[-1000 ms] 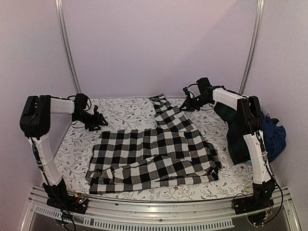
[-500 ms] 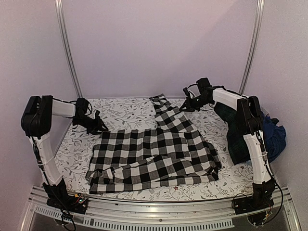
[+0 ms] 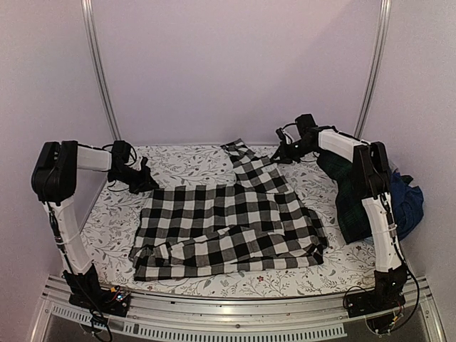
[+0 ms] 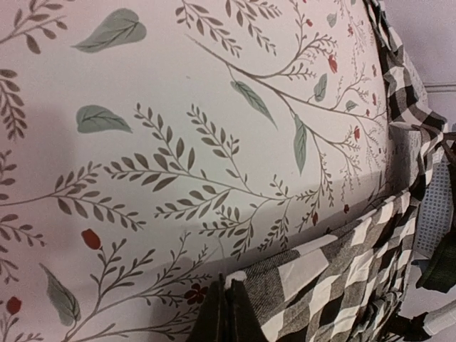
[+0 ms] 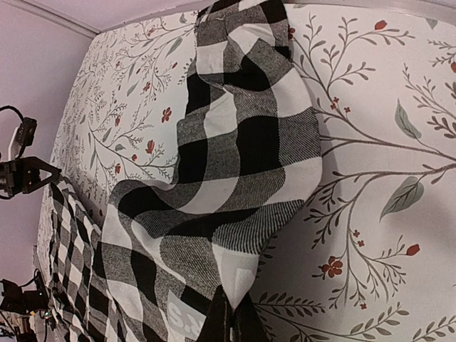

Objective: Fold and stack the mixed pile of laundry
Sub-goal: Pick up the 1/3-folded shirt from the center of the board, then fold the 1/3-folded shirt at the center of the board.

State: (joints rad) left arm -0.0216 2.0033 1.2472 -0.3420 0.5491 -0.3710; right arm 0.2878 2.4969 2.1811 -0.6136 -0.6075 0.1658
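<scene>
The black-and-white checked shirt [image 3: 228,226] of the mixed laundry pile lies spread over the middle of the table, with one part reaching to the back. My left gripper [image 3: 148,187] is low at the shirt's far left corner. In the left wrist view the left gripper [image 4: 231,285] is shut on that corner of the shirt [image 4: 342,278]. My right gripper [image 3: 280,158] is at the shirt's far right edge. The right wrist view shows the right gripper [image 5: 235,303] shut on a white corner of the shirt [image 5: 235,142].
A dark green-navy plaid garment [image 3: 348,196] and a navy piece [image 3: 407,203] are heaped at the right edge, behind the right arm. The floral table covering [image 3: 185,167] lies under everything. Walls and metal posts close the back and sides.
The left gripper has moved in to the shirt's far left corner and shut on it. The right gripper has shifted slightly to the right, still shut on the shirt.
</scene>
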